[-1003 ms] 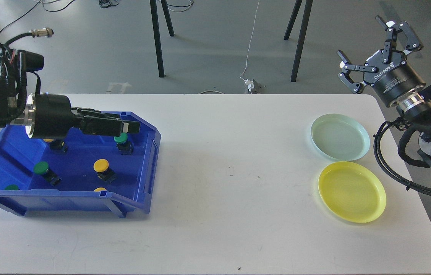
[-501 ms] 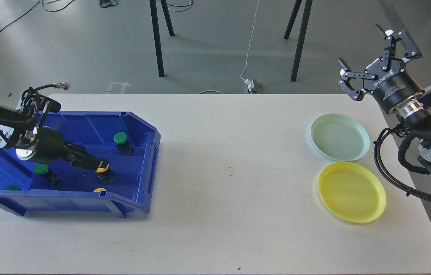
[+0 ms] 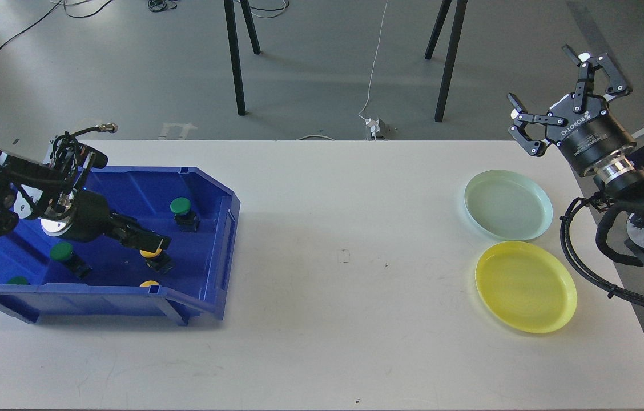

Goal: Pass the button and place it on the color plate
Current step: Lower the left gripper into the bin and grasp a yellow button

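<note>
A blue bin (image 3: 229,228) at the table's left holds several buttons on black bases. Green ones (image 3: 180,205) (image 3: 62,251) stand inside, and another green cap (image 3: 17,280) and a yellow cap (image 3: 149,283) show at the front wall. My left gripper (image 3: 155,244) reaches down into the bin, its dark fingertips at the cap of a yellow button (image 3: 151,253). I cannot tell whether the fingers are closed on it. My right gripper (image 3: 540,77) is open and empty, raised beyond the table's far right corner. A pale green plate (image 3: 508,204) and a yellow plate (image 3: 526,285) lie at the right.
The white table (image 3: 345,274) spans between the bin and the plates. My right arm's cables (image 3: 579,257) hang beside the plates at the table's right edge. Dark stand legs (image 3: 235,57) rise from the floor behind the table.
My left gripper has dropped from above the bin's back wall down into the bin, to the yellow button. The right gripper has shifted slightly and stays open.
</note>
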Available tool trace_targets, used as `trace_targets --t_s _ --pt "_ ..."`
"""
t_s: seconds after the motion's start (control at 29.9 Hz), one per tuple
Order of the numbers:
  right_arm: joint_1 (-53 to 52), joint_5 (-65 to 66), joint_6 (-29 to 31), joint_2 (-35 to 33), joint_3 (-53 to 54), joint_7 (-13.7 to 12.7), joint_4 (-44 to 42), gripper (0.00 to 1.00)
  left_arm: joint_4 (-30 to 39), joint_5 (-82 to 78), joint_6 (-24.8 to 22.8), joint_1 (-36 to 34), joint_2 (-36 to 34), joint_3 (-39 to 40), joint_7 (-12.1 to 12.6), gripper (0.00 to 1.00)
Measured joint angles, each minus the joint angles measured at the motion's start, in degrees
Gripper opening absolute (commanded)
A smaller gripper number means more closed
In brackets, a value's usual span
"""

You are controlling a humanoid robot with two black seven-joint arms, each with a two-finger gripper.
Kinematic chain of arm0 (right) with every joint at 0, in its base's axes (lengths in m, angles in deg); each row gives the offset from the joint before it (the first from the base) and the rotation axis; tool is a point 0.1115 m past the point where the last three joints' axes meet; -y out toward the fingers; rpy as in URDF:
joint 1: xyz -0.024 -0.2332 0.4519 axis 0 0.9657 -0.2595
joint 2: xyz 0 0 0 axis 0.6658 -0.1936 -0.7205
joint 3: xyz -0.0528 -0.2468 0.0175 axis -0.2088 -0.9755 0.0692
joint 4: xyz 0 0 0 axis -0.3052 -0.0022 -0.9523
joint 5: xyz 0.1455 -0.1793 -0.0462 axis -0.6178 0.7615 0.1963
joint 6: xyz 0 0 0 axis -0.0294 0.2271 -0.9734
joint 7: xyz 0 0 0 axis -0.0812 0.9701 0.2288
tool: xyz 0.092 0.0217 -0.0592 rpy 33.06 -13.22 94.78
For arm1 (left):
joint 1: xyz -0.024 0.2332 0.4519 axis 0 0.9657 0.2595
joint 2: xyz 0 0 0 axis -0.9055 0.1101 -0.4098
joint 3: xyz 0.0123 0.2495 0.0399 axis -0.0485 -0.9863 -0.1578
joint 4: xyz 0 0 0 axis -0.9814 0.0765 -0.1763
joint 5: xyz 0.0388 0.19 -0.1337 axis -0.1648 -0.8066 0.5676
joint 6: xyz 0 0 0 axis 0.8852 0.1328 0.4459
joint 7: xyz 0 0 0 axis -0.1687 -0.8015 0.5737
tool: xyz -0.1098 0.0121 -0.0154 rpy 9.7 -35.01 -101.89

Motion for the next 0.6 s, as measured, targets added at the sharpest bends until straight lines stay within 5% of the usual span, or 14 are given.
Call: trace_targets --t_s 0.6 --pt "0.61 0.00 0.00 -0.25 0.02 0.00 -0.01 0.99 -1.54 0.07 0.00 1.77 1.57 0.19 0.00 0.93"
